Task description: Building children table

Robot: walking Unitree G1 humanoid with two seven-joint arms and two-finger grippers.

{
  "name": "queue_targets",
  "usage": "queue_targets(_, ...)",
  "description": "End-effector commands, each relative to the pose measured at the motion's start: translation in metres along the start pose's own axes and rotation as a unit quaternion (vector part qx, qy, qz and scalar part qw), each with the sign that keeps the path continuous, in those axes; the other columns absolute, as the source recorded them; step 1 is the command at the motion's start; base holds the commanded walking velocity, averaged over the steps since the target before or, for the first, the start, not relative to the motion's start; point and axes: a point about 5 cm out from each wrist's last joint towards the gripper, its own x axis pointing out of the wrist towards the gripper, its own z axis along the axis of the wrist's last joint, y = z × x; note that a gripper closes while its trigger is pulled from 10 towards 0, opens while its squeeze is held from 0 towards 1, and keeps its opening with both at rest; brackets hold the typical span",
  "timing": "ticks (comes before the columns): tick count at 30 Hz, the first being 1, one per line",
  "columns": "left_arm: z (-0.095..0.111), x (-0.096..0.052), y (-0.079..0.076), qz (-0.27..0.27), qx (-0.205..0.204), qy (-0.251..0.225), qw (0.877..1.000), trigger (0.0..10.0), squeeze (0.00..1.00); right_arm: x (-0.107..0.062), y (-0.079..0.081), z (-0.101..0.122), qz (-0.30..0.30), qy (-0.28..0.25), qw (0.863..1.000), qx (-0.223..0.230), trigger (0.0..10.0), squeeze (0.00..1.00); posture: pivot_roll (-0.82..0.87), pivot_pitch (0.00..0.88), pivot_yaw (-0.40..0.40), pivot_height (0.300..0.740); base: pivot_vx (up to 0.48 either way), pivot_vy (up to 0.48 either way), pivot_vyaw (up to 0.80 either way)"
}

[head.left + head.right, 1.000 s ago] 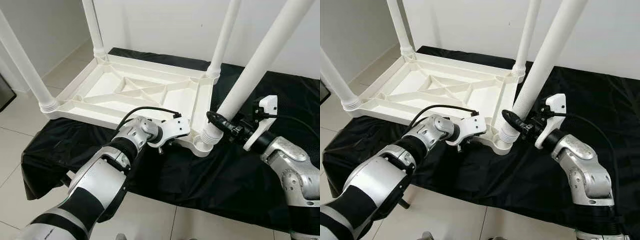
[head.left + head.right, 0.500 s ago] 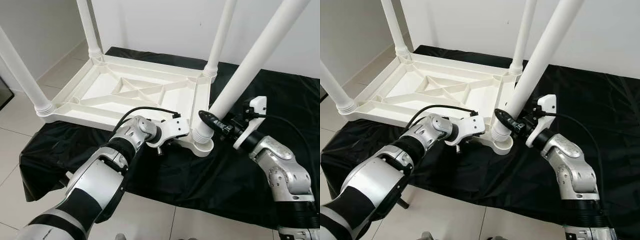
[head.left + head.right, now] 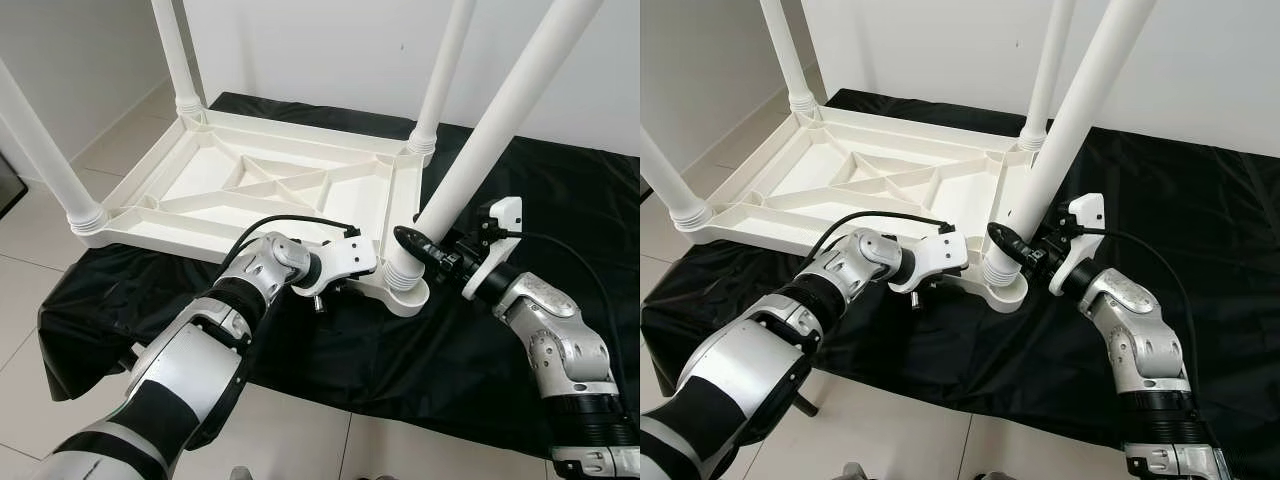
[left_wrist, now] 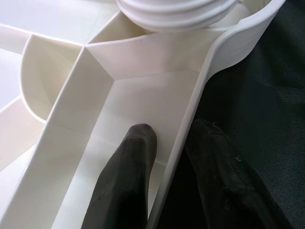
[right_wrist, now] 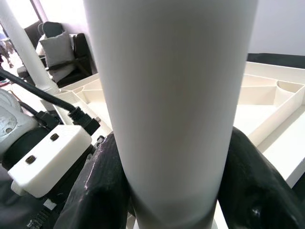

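Note:
A white plastic table [image 3: 300, 132] lies upside down on a black cloth [image 3: 560, 190]. Three white legs stand in its corners: far left [image 3: 175, 60], near left [image 3: 40, 140] and far right [image 3: 445, 70]. The fourth leg [image 3: 485, 130] leans to the right, its threaded foot in the near right corner socket [image 3: 405, 292]. My right gripper [image 3: 418, 245] is shut on this leg just above the socket, one finger [image 5: 102, 181] on each side. My left gripper [image 4: 174, 131] is shut on the table's near rim [image 4: 190, 119], one finger inside the wall and one outside.
The cloth-covered surface ends close in front of me, with tiled floor [image 3: 300, 440] below and to the left. A white wall [image 3: 330, 50] stands behind the table. A dark object [image 3: 8, 185] sits at the left edge. A chair with a cushion [image 5: 57, 47] stands farther off.
The view has shifted slightly. My right arm has drawn in leftward toward the table corner, still holding the leg, which now stands a little steeper. The left gripper keeps its hold on the rim.

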Motion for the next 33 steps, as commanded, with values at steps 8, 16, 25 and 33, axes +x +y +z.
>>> queue_targets(8,-0.006,0.002,-0.005,-0.012,-0.018,-0.002,1.000,10.0,0.00,-0.011,0.003,-0.010,0.010,0.026,1.000,-0.005,10.0,0.00,-0.08,0.057,-0.003,0.740,0.000,0.000,0.00)
queue_targets(16,-0.006,0.001,-0.004,-0.010,-0.016,-0.001,1.000,10.0,0.00,-0.015,0.004,-0.018,0.015,0.046,0.999,-0.005,10.0,0.00,-0.08,0.065,0.000,0.740,0.000,0.000,0.00)
queue_targets(25,-0.004,-0.001,-0.001,-0.006,-0.014,-0.001,1.000,10.0,0.00,-0.018,0.004,-0.020,0.023,0.064,0.998,-0.020,10.0,0.00,-0.08,0.072,-0.001,0.740,0.000,0.000,0.00)
queue_targets(33,-0.004,-0.001,0.000,-0.004,-0.015,-0.002,1.000,10.0,0.00,-0.013,0.003,-0.017,0.018,0.054,0.998,-0.026,10.0,0.00,-0.08,0.075,0.000,0.740,0.000,0.000,0.00)
